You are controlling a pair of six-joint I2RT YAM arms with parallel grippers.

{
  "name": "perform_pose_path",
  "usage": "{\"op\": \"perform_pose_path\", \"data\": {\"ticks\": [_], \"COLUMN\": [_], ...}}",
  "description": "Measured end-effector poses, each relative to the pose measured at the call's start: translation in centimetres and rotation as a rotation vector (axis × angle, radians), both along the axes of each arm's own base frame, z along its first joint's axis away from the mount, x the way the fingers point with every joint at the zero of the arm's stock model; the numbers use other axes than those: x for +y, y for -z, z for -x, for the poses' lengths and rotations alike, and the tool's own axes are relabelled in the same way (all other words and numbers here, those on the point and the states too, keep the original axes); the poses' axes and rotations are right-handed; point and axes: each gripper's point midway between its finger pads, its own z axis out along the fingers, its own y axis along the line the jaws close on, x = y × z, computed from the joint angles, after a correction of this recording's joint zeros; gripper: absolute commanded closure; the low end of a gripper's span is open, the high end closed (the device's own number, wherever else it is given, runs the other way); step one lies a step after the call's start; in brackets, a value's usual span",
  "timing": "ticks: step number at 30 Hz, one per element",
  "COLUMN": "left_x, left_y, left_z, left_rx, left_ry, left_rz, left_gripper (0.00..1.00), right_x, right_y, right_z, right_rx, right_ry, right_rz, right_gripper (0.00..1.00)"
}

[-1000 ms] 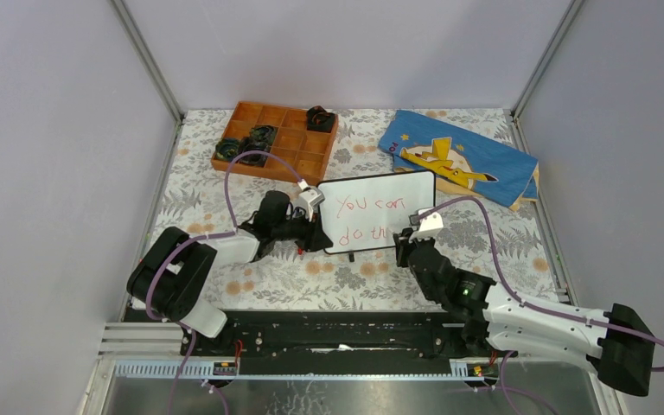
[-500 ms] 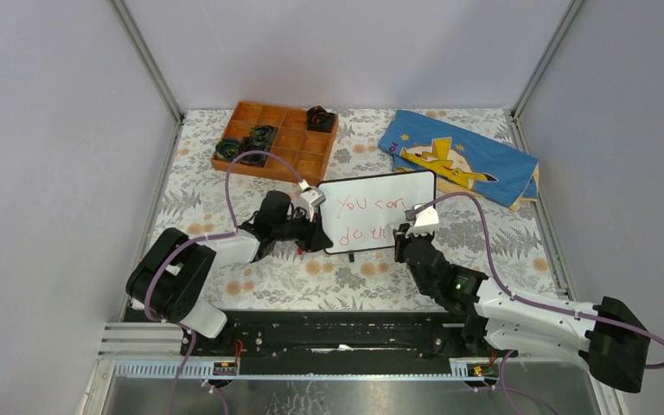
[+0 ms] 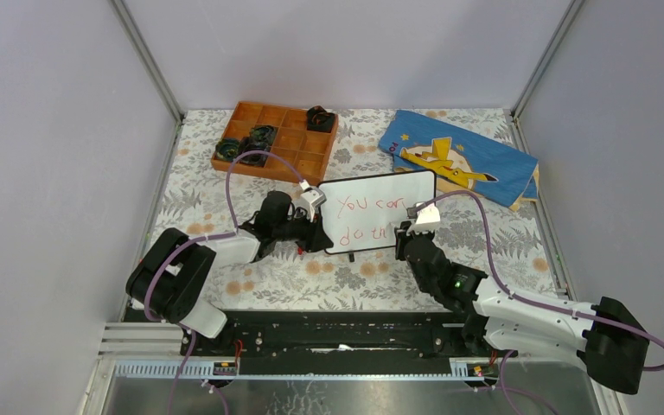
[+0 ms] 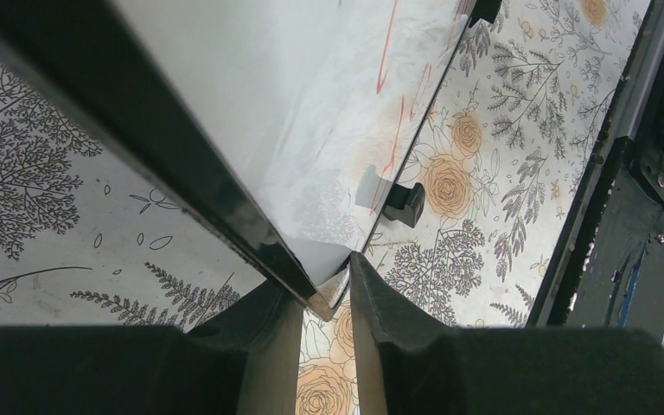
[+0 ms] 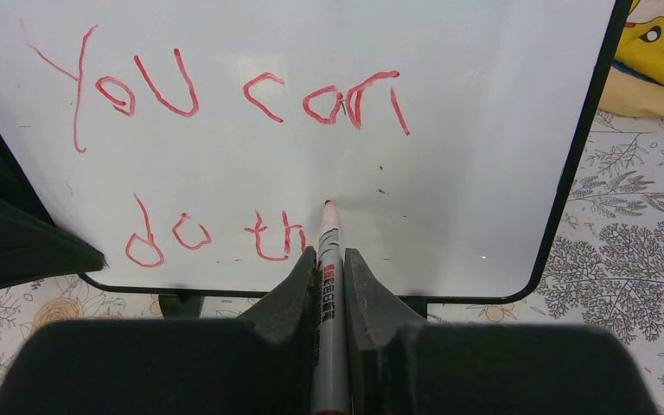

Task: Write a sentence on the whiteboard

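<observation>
The whiteboard [image 3: 398, 194] stands tilted on the floral table, black-framed, with little black feet [image 4: 405, 204]. Red marker words on it read "You can" over "do th", the sentence [image 5: 225, 95]. My left gripper [image 3: 318, 232] is shut on the board's lower left corner [image 4: 324, 290]. My right gripper [image 3: 404, 235] is at the board's lower edge, shut on a white marker [image 5: 327, 285]. The marker's red tip [image 5: 328, 205] sits at the board just right of the "th".
An orange divided tray [image 3: 287, 160] with dark items stands at the back left. A blue cloth with a yellow figure [image 3: 462, 160] lies at the back right. Grey walls close in both sides. A black rail [image 3: 337, 333] runs along the near edge.
My right arm has shifted slightly left and toward the board with the marker. The left arm and the whiteboard have not moved.
</observation>
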Motion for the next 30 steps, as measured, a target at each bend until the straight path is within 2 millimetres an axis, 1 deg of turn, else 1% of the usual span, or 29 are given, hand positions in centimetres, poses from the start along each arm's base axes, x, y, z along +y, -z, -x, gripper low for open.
{"op": "perform_pose_path", "data": {"ticks": [7, 13, 15, 24, 30], "left_x": [0.0, -0.1, -0.1, -0.1, 0.0], "left_y": [0.0, 0.0, 0.0, 0.0, 0.1], "left_z": [0.0, 0.0, 0.0, -0.1, -0.1], "left_rx": [-0.003, -0.008, -0.008, -0.009, -0.012], "left_ry": [-0.001, 0.002, 0.002, 0.002, 0.000], "left_rz": [-0.003, -0.006, -0.008, -0.012, -0.022], "left_gripper": [0.69, 0.69, 0.69, 0.69, 0.64], "right_x": [0.0, -0.4, -0.4, -1.1, -1.1], "right_y": [-0.1, -2.3, -2.4, 0.6, 1.0], "right_z": [0.1, 0.5, 0.7, 1.9, 2.0], "right_rx": [0.004, -0.036, -0.037, 0.027, 0.039], "right_ry": [-0.008, -0.014, -0.018, -0.037, -0.039], "right_rz": [-0.012, -0.083, -0.098, -0.083, -0.088], "right_gripper": [1.00, 1.00, 1.00, 1.00, 1.00]}}
